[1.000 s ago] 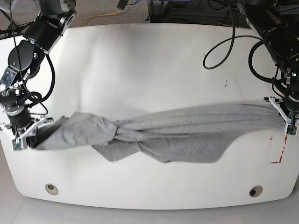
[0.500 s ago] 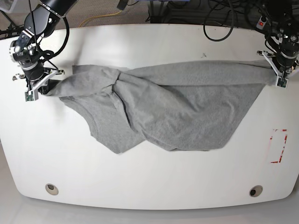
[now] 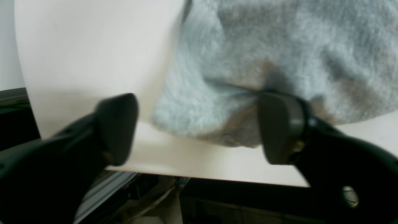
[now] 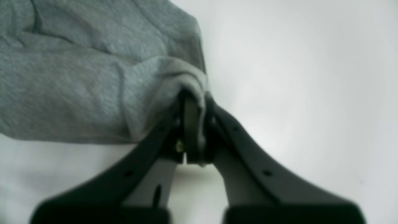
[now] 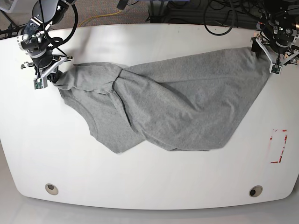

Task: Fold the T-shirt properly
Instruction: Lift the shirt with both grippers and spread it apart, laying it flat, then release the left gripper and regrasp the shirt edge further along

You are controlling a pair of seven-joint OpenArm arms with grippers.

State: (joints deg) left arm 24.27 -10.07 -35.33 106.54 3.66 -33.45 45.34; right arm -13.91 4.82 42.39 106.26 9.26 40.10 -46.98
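The heather-grey T-shirt point(image 5: 177, 102) lies spread and twisted across the white table point(image 5: 149, 186), bunched at its left end. My left gripper point(image 5: 274, 55) stands open at the far right corner. In the left wrist view that gripper point(image 3: 199, 127) has its fingers wide apart, with a loose corner of the T-shirt point(image 3: 279, 46) lying between them near the table's edge. My right gripper point(image 5: 46, 77) is at the far left. The right wrist view shows it point(image 4: 194, 105) shut on a folded edge of the T-shirt point(image 4: 77, 77). No printed letters show.
A red tape rectangle point(image 5: 279, 145) marks the table at the right. Two round holes point(image 5: 52, 189) point(image 5: 255, 191) sit near the front edge. Cables point(image 5: 219, 18) hang behind the far edge. Beyond the left gripper the table ends and dark framework point(image 3: 217, 205) lies below.
Both arms have moved toward the table's far side, dragging the T-shirt along and spreading it. The left gripper has opened and let go of its corner. The right gripper stays shut on the cloth.
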